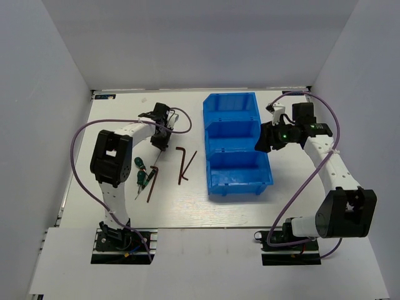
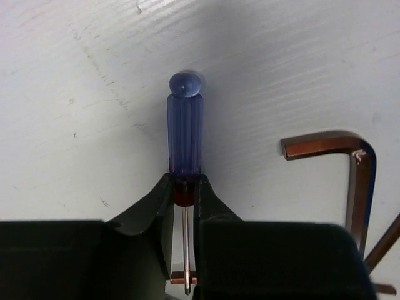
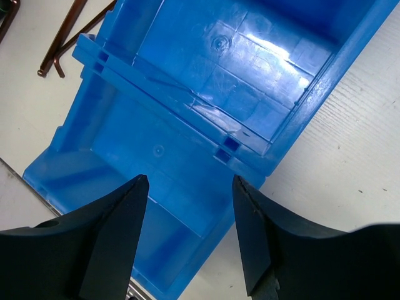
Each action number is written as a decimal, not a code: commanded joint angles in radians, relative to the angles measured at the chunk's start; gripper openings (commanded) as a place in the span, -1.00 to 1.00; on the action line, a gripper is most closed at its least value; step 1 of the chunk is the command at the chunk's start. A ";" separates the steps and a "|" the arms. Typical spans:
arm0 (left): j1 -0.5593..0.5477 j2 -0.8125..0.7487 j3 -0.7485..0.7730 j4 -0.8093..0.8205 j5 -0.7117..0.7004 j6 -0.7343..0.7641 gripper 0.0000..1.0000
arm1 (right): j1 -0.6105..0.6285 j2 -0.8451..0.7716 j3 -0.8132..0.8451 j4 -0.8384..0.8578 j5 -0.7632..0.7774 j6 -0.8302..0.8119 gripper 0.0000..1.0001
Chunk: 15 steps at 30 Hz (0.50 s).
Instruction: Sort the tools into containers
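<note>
A blue-handled screwdriver (image 2: 185,131) lies on the white table, and my left gripper (image 2: 185,187) is shut on the red collar at the base of its handle, with the shaft running back between the jaws. In the top view that gripper (image 1: 164,142) is left of the bin and hides the screwdriver's handle. Two green-handled screwdrivers (image 1: 140,172) and a hex key (image 1: 152,182) lie near the left arm. Two more hex keys (image 1: 184,164) lie between the arm and the blue bin (image 1: 215,125). My right gripper (image 3: 189,184) hangs open over the bin (image 3: 181,103), holding nothing.
A brown hex key (image 2: 353,165) lies just right of the held screwdriver, and another piece of hex key (image 2: 161,280) crosses under its shaft. Purple cables (image 1: 78,140) loop beside each arm. Grey walls close in the table on three sides.
</note>
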 commanded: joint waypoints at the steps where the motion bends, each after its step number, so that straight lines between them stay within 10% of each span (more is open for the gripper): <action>1: -0.012 0.022 -0.023 0.021 -0.105 0.023 -0.65 | -0.003 0.013 0.026 0.027 -0.019 0.014 0.25; 8: -0.021 0.031 0.211 0.021 -0.121 -0.037 -0.96 | -0.003 0.025 0.033 0.013 -0.050 -0.004 0.15; 12: -0.003 0.086 0.404 0.105 0.132 -0.080 -1.00 | -0.003 0.013 0.027 0.010 -0.094 -0.045 -0.86; 15: -0.036 0.099 0.392 0.303 0.286 -0.089 -1.00 | -0.004 -0.001 0.021 0.010 -0.136 -0.091 -1.00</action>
